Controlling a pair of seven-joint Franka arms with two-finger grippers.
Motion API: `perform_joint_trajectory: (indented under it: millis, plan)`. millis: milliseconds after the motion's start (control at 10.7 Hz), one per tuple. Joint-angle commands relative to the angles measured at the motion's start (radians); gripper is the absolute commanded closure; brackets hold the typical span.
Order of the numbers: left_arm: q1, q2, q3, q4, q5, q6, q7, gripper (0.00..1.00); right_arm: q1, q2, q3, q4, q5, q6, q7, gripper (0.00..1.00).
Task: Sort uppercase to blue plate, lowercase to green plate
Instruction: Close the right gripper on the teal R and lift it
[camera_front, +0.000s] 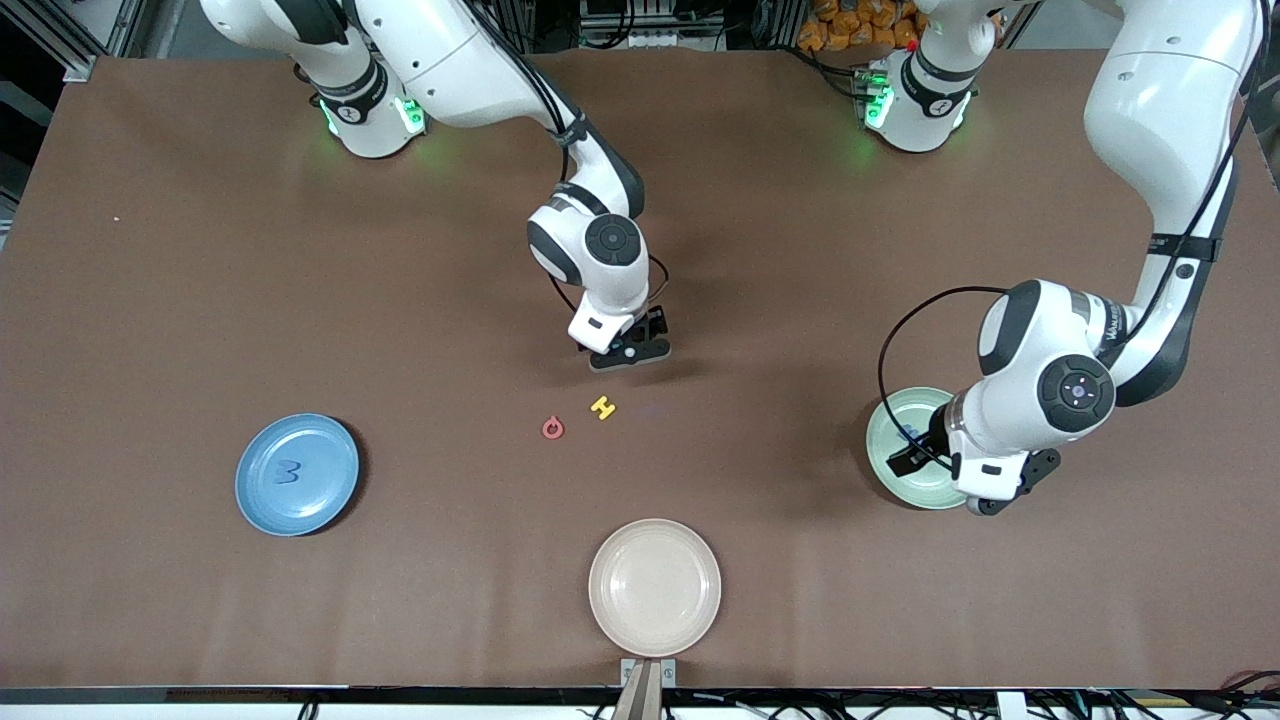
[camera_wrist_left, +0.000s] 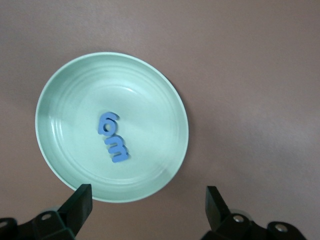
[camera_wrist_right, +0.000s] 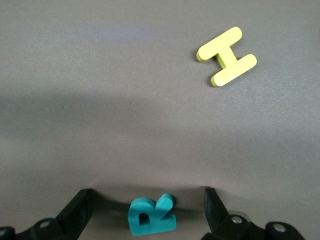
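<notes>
While bare counter (camera_front: 200, 250) surrounds them, the right tool (camera_wrist_right: 145, 205) stands wide around the teal R (camera_wrist_right: 151, 216), yellow H (camera_front: 602, 407) at its one o'clock. The left tool (camera_wrist_left: 145, 200), wide and empty, hangs over the green plate (camera_wrist_left: 65, 100) holding blue g (camera_wrist_left: 108, 123) and m (camera_wrist_left: 118, 148); the blue plate (camera_front: 260, 500) holds the M (camera_front: 290, 471).

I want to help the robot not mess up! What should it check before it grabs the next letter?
1. Right gripper open, jaws either side of the teal R: ok.
2. Left gripper open over the green plate, holding nothing: ok.
3. Blue g and blue m lying in the green plate: ok.
4. Blue M in the blue plate: ok.
5. Yellow H and red Q sorted: not ok, both on the table.
6. Other lowercase letters: cannot tell, not visible.
</notes>
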Motion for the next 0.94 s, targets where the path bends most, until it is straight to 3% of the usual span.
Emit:
perform_joint_trajectory:
  millis: [0,842]
  plan:
    - [0.004,-0.029,-0.018,-0.004,-0.010,-0.043,0.002,0.00,0.019,-0.008,-0.006,-0.016,-0.014,-0.003,0.021,0.00]
    - [-0.004,-0.027,-0.017,0.018,-0.011,-0.052,0.011,0.00,0.021,-0.023,-0.005,-0.016,-0.012,-0.013,0.027,0.00]
